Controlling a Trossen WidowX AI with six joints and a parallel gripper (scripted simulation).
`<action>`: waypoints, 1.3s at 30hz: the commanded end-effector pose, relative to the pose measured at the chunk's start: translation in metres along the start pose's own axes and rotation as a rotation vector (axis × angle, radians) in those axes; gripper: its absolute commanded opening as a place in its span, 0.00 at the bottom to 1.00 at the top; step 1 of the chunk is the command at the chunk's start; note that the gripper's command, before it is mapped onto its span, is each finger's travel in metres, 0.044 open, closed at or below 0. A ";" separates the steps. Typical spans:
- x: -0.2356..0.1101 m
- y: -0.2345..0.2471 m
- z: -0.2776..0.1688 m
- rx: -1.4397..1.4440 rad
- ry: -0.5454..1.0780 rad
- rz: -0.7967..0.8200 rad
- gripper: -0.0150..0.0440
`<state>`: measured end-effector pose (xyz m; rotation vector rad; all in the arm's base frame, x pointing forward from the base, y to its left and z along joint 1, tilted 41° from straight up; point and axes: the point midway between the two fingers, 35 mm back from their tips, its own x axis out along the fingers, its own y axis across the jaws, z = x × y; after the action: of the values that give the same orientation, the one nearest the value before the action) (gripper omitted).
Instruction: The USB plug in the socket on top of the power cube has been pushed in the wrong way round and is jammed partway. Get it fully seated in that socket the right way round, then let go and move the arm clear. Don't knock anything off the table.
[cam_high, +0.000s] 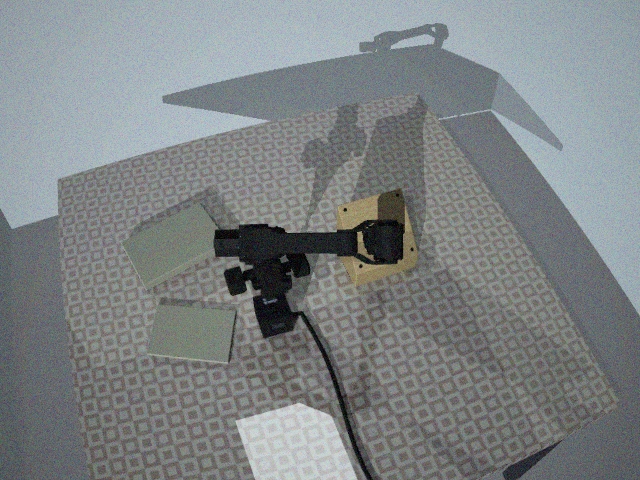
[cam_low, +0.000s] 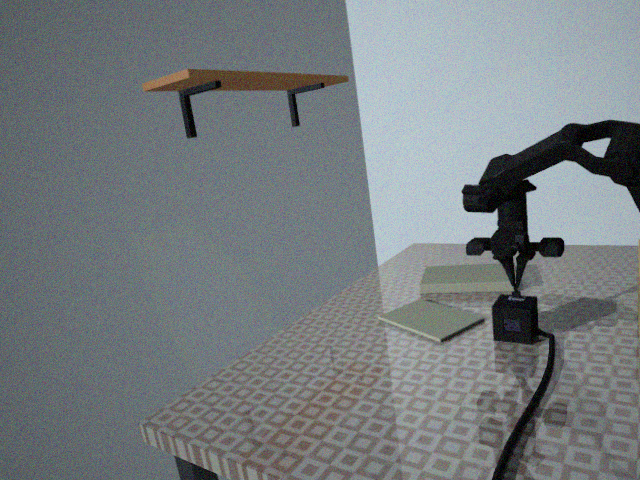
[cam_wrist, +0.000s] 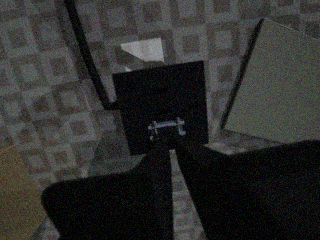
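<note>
The black parallel-jaw gripper (cam_wrist: 169, 142), fingers nearly together, pinches the small silver metal USB plug (cam_wrist: 166, 127) standing atop the black power cube (cam_wrist: 160, 102).

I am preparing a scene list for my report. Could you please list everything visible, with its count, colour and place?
table: one, brown and cream checked top, under everything.
power cube: one, black, on the table beneath the fingers.
USB plug: one, silvery, in the cube's top socket.
cable: one, black, runs from the cube to the near table edge.
flat pads: two, pale green, lying beside the cube.
base block: one, tan, under the arm's foot.
wall shelf: one, orange on black brackets, high on the wall.
arm: one, black, reaching over the cube.
fingers: two, black, closed on the plug.
</note>
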<state>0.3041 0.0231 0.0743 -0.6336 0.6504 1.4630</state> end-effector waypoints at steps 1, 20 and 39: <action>0.001 0.000 0.000 0.002 -0.003 -0.001 0.25; 0.003 0.000 0.000 0.002 -0.003 -0.001 0.25; 0.005 0.000 0.000 0.002 -0.003 -0.001 0.25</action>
<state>0.3042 0.0238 0.0721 -0.6306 0.6528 1.4580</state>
